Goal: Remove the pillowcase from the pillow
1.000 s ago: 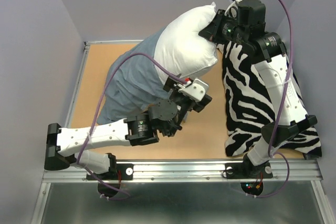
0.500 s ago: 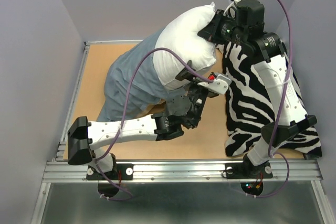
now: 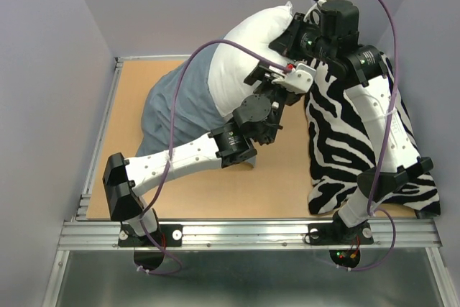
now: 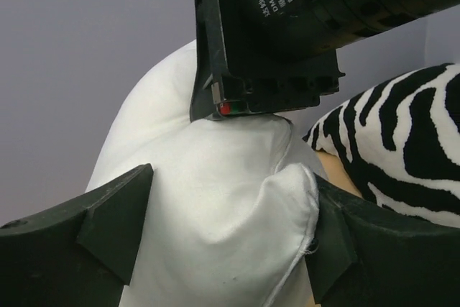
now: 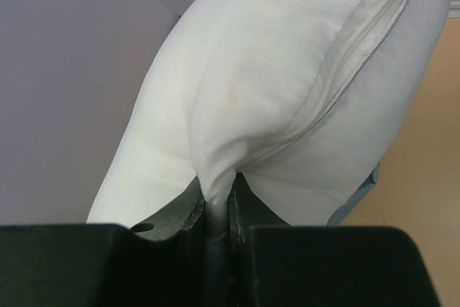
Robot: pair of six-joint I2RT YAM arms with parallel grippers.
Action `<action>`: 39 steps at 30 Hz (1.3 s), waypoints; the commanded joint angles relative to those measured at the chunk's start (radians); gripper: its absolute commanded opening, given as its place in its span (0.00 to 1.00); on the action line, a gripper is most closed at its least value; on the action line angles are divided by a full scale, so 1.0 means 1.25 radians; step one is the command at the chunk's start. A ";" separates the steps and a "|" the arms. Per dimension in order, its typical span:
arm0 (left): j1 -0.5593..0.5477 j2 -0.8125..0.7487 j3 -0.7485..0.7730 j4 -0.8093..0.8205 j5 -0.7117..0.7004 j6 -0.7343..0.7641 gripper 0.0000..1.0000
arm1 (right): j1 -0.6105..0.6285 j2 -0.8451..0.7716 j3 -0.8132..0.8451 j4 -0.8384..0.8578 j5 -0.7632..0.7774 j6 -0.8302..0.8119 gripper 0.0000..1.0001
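While the right gripper [image 3: 291,34] stays pressed shut on a pinched fold of white fabric at the raised end of the pillow [image 3: 244,48], the left arm has swung away from the near side of the pillow, where it was a second ago. It has moved up and to the far right. The left gripper [image 3: 267,73] now sits just below the right one. Its fingers [image 4: 108,228] are spread wide on either side of a bulging corner of the pillow, not closed on it. The pillow's long axis runs from the near left to the far right. Its bare white end is lifted off the table [image 3: 287,177] and points up toward the far right corner. Its lower end is tucked inside the pillowcase [image 3: 180,102], which bunches around it at the left-centre of the table, behind the left arm. About half of the pillow shows outside the cover. One pillow, one pillowcase and one zebra-striped cushion [image 3: 345,134] are in view. The cushion lies along the right side under the right arm. Two arms are at work, both at the same end of the pillow.
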State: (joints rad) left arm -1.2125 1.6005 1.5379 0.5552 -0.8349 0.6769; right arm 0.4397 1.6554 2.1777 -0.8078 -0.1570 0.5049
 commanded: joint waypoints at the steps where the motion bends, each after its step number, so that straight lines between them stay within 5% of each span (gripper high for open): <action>1: 0.051 -0.003 0.108 -0.183 0.095 -0.172 0.75 | 0.023 -0.031 0.038 0.041 -0.025 0.013 0.01; 3: 0.061 0.006 0.133 -0.228 0.107 -0.197 0.23 | 0.023 -0.030 0.041 0.041 -0.025 0.015 0.01; 4: 0.064 0.012 0.144 -0.238 0.089 -0.197 0.05 | 0.023 -0.030 0.043 0.041 -0.024 0.015 0.00; 5: 0.067 0.011 0.148 -0.244 0.073 -0.198 0.00 | 0.023 -0.030 0.045 0.041 -0.022 0.016 0.01; 10: 0.080 -0.038 0.142 -0.250 0.040 -0.226 0.00 | 0.023 -0.028 0.047 0.040 0.015 0.010 0.03; 11: 0.085 -0.062 0.139 -0.253 0.035 -0.241 0.00 | 0.023 -0.030 0.050 0.040 0.026 0.002 0.10; 14: 0.121 -0.105 0.142 -0.291 0.041 -0.293 0.00 | 0.023 -0.041 0.084 0.044 0.076 -0.015 0.60; 19: 0.165 -0.194 0.126 -0.320 0.097 -0.359 0.00 | 0.023 -0.110 0.087 0.053 0.199 -0.020 0.85; 26: 0.221 -0.295 0.154 -0.364 0.173 -0.410 0.00 | 0.021 -0.244 -0.178 0.133 0.284 0.012 0.90; 32: 0.242 -0.370 0.177 -0.433 0.268 -0.464 0.00 | 0.009 -0.295 -0.452 0.316 0.161 0.042 0.81; 39: 0.244 -0.474 0.174 -0.536 0.356 -0.530 0.00 | 0.005 -0.144 -0.455 0.461 -0.044 0.020 0.79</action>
State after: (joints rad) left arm -0.9081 1.1072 1.6779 -0.1810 -0.4854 0.0818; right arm 0.4519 1.4357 1.6215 -0.3912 -0.0616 0.5423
